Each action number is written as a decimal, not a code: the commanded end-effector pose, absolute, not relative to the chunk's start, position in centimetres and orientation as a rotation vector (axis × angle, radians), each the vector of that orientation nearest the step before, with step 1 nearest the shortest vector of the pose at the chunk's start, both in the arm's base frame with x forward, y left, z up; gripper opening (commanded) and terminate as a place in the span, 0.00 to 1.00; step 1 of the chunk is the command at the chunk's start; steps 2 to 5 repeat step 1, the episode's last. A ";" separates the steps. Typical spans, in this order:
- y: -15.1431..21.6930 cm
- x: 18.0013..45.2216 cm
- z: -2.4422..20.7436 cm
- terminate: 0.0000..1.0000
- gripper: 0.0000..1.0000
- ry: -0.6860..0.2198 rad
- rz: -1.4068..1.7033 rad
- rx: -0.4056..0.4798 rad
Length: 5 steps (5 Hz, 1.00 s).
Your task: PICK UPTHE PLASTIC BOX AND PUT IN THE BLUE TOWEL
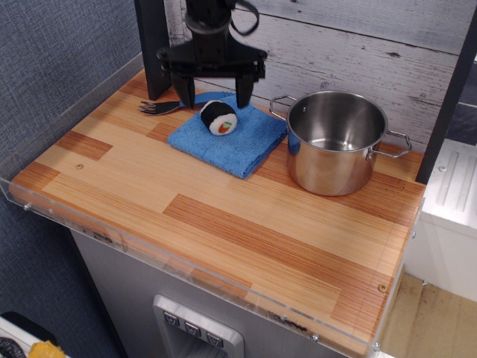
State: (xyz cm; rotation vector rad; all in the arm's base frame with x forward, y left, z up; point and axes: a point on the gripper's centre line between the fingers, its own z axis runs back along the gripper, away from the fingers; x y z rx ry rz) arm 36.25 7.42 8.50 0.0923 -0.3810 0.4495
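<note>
The plastic box (218, 118), a small sushi roll with black side and white face with orange-green centre, lies tipped on its side on the blue towel (235, 142). The towel lies flat at the back of the wooden table, left of the steel pot. My gripper (216, 91) hangs above the roll, clear of it, with its two black fingers spread wide apart and nothing between them.
A steel pot (335, 139) with two handles stands right of the towel, touching its edge. A blue-handled fork (159, 107) lies behind the towel's left corner. A black post (153, 45) stands at the back left. A clear rim edges the table (223, 224).
</note>
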 end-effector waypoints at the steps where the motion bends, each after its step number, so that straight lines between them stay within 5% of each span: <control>1: 7.5 33.7 15.8 1.00 1.00 -0.560 0.448 0.106; 5: 7.5 33.7 15.8 1.00 1.00 -0.560 0.448 0.106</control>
